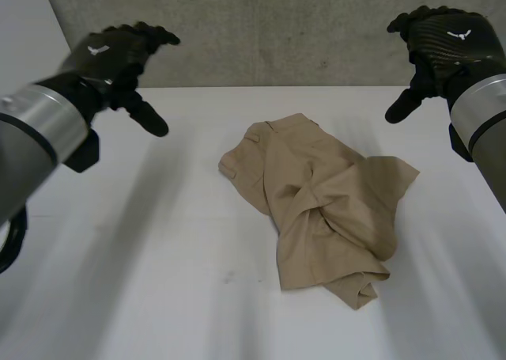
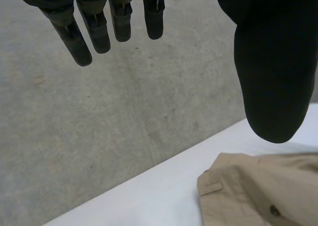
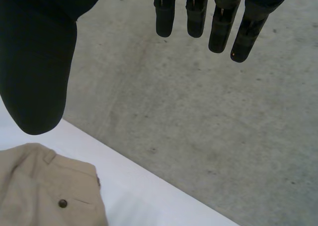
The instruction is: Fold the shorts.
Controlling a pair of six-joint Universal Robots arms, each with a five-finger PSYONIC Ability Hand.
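The left robot hand (image 1: pixel 118 53) hung above the table's (image 1: pixel 158 257) far left part, open and empty, its fingers (image 2: pixel 94 32) straight and spread apart from the thumb (image 2: pixel 273 67). The right robot hand (image 1: pixel 444 45) hung likewise above the far right part, also open and holding nothing, with straight fingers (image 3: pixel 221 22) and the thumb (image 3: pixel 37 72) set well aside. Both were clear of the cloth and well apart from each other. Between them and nearer the robot, the tan shorts (image 1: pixel 324 202) lay crumpled on the white table, somewhat right of its middle, with the waistband toward the far edge and the legs bunched and twisted over one another toward the near side. A dark button (image 3: pixel 62 203) showed on the cloth near the waistband. Behind the table's far edge stood a grey concrete wall (image 1: pixel 277 28).
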